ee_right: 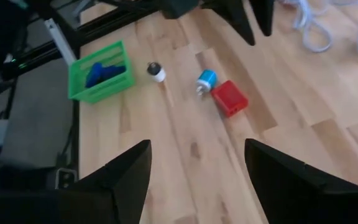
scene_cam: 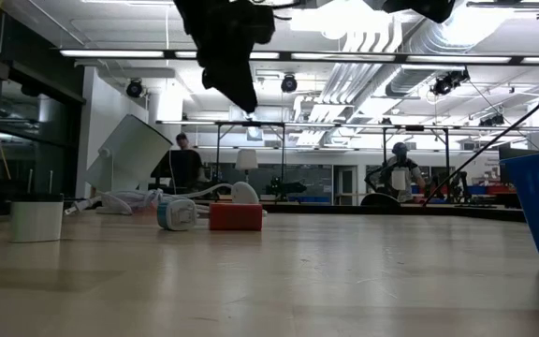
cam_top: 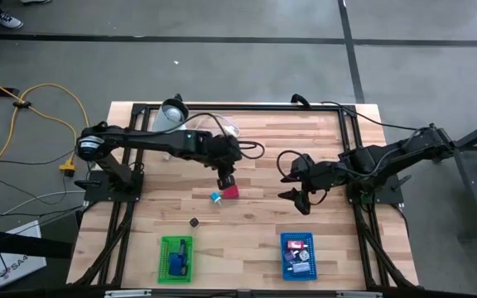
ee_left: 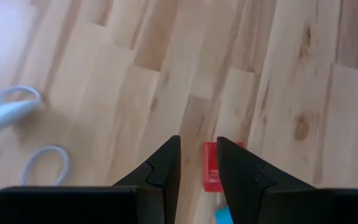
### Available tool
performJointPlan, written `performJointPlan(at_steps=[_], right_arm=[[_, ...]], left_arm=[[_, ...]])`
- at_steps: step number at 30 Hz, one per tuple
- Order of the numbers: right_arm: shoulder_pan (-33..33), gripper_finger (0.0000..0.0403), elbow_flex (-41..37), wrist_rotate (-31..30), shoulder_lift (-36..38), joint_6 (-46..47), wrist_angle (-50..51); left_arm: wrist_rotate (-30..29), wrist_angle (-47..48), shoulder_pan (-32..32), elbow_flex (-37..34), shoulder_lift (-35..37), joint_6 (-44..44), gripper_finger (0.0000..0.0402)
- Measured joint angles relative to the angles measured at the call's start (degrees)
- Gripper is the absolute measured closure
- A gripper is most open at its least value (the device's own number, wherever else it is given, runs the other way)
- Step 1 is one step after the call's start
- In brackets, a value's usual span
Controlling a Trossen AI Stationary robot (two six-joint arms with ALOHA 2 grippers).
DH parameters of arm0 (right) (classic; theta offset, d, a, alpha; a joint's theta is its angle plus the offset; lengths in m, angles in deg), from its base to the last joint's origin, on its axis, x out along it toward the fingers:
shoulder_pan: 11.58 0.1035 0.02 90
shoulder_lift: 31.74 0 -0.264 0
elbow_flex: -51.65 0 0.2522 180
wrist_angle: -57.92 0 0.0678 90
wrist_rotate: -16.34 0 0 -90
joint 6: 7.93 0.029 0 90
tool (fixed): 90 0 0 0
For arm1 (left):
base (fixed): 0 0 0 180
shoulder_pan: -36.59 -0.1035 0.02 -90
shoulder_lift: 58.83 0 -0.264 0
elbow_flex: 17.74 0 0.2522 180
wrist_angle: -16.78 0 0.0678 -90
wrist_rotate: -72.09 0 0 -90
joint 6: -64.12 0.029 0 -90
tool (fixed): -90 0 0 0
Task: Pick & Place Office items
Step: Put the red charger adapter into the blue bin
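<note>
Over mid-tabletop [cam_top: 255,211], the left gripper [cam_top: 225,179] is being held above the red block [cam_top: 232,191], jaws narrowly parted, empty. Centring is being advised before descent, clear of the blue piece [cam_top: 217,197]. The right gripper [cam_top: 298,186] is waiting, jaws wide.

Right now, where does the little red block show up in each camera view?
High view: red block near table centre, just below the left tool.
Low view: left of centre on the tabletop.
Left wrist view: low in the picture, seen between that tool's fingers.
Right wrist view: right of centre.
Shared landmark: the small blue and white piece touching or nearly touching it.
</note>
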Motion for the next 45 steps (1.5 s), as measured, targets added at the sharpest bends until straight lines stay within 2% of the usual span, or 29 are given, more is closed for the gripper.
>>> performJointPlan(at_steps=[3,9,45], right_arm=[[0.00,0.0158,0.00,1.97,0.00,0.01,-0.33],[-0.02,0.0158,0.00,1.92,0.00,0.01,-0.94],[-0.02,0.0158,0.00,1.76,0.00,-0.01,-1.09]], left_arm=[[1.59,0.34,0.00,0.77,-1.65,-0.86,0.0304],[3.66,0.34,0.00,0.79,-3.20,-2.54,0.0304],[3.79,-0.14,0.00,0.77,-3.23,-4.06,0.0304]])
